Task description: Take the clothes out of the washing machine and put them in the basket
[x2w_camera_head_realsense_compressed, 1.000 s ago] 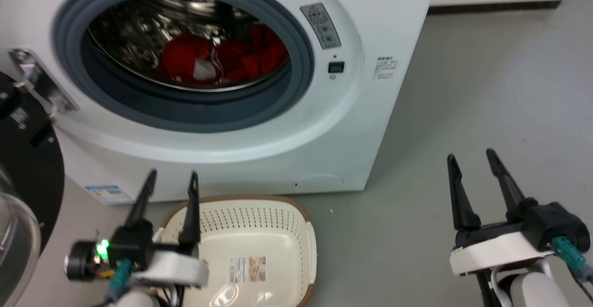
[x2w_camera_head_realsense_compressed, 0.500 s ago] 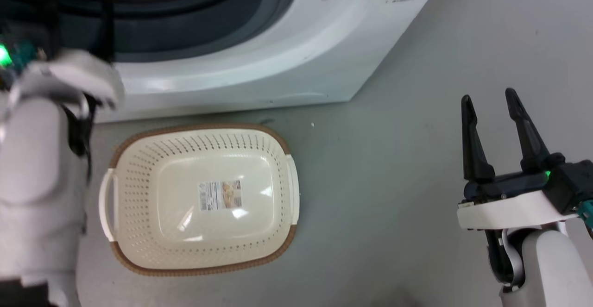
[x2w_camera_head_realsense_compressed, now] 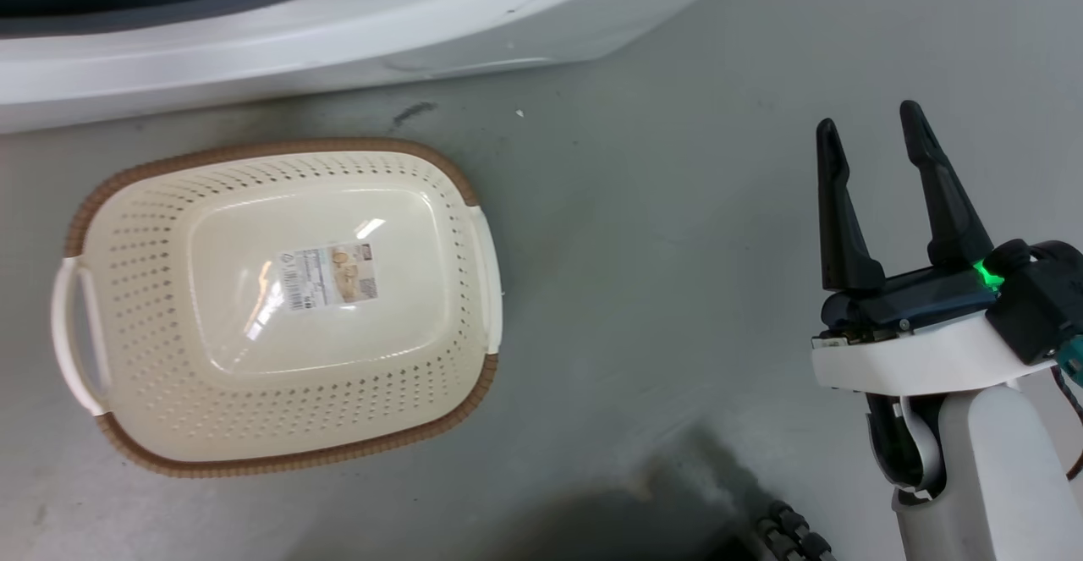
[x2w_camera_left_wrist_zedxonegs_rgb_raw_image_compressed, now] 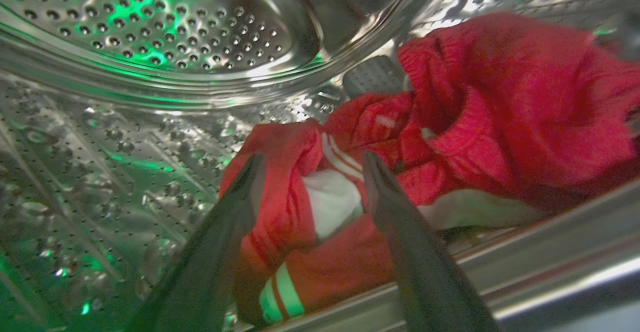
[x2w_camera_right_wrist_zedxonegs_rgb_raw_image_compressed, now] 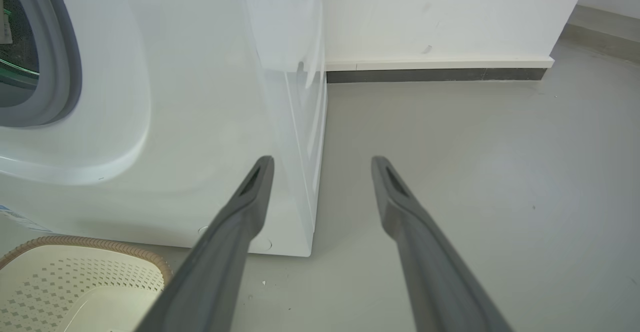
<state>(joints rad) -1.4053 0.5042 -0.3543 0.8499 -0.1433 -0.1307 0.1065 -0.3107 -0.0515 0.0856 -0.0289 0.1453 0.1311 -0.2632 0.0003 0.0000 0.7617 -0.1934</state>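
Now my left gripper, jaws spread and empty, points straight at the red clothes heaped just ahead inside the washing machine drum, while the basket sits empty on the floor.

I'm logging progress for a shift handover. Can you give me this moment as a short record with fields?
clothes: red and white, inside the washing machine
basket: empty, on the floor before the machine
left gripper: open, inside the machine, pointing at the clothes
right gripper: open, holding nothing, above the floor
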